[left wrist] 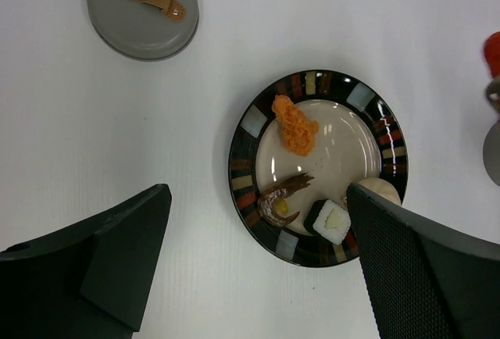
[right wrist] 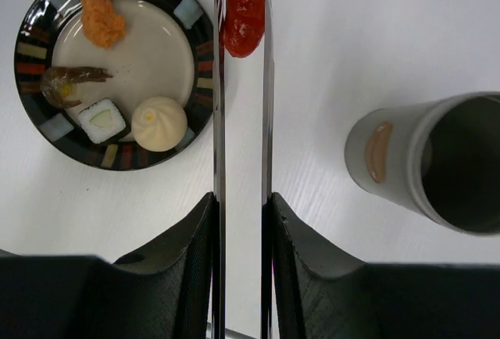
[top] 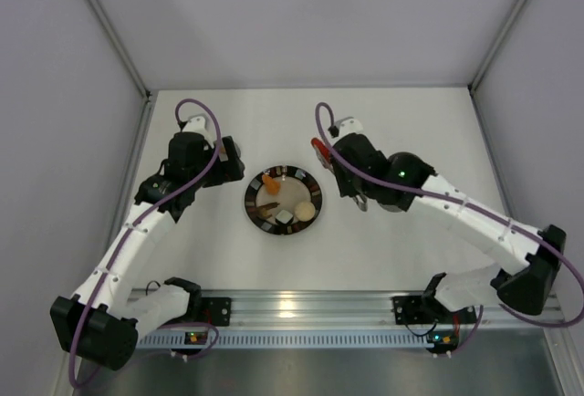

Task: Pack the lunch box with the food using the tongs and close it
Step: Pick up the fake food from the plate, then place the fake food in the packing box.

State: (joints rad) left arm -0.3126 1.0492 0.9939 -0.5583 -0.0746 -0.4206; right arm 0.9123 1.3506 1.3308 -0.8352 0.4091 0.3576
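My right gripper (right wrist: 241, 202) is shut on the silvery tongs (right wrist: 219, 120), one finger pressing each arm. The tongs pinch a red piece of food (right wrist: 244, 7) between their tips, held over the table between the plate and the lunch box. The grey lunch box (right wrist: 406, 163) stands open to the right of the tongs. Its round lid (left wrist: 142, 9) lies flat on the table, left of the plate. The dark-rimmed plate (top: 251, 197) holds an orange piece (left wrist: 295, 124), a brown shrimp (left wrist: 280, 202), a white-and-black roll (left wrist: 328, 220) and a cream bun (right wrist: 158, 123). My left gripper (left wrist: 258, 198) hangs open to the left of the plate, holding nothing.
White walls enclose the table on three sides. In the top view the right arm (top: 456, 209) covers the lunch box and the left arm (top: 151, 218) covers the lid. A metal rail (top: 301, 309) runs along the near edge.
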